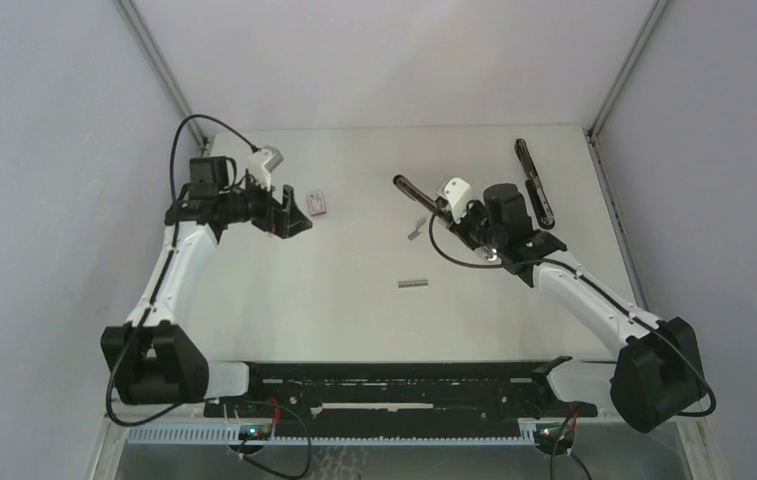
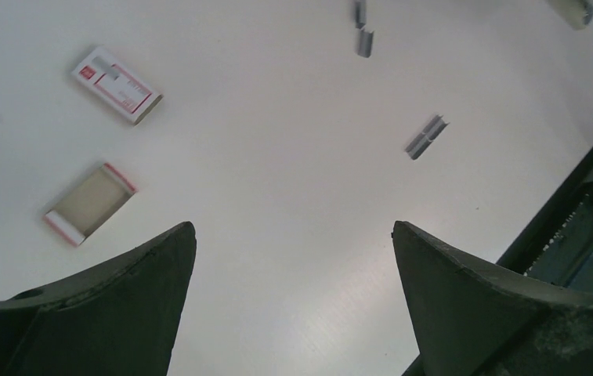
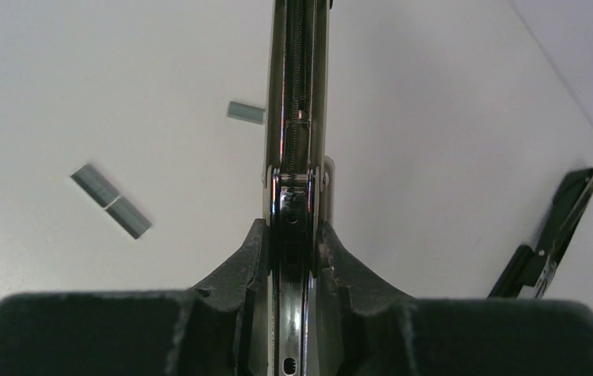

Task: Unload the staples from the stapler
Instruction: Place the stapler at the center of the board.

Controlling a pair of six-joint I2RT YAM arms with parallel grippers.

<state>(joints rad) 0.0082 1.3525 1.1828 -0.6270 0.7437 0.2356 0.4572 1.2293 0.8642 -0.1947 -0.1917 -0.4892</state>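
The staples (image 3: 110, 201) are dull grey metal on a plain white table (image 1: 354, 320), and the stapler (image 3: 296, 117) is shiny chrome. The small box (image 2: 117, 84) is white with a red border and red print, while its tray (image 2: 89, 203) is beige-grey with pink ends. Both arms (image 1: 169, 270) are white with black joints.

On the table (image 1: 334, 320), the staples (image 1: 412, 284) lie centrally, a staple box (image 1: 318, 203) to their left; the stapler (image 1: 409, 188) is held in the right gripper.
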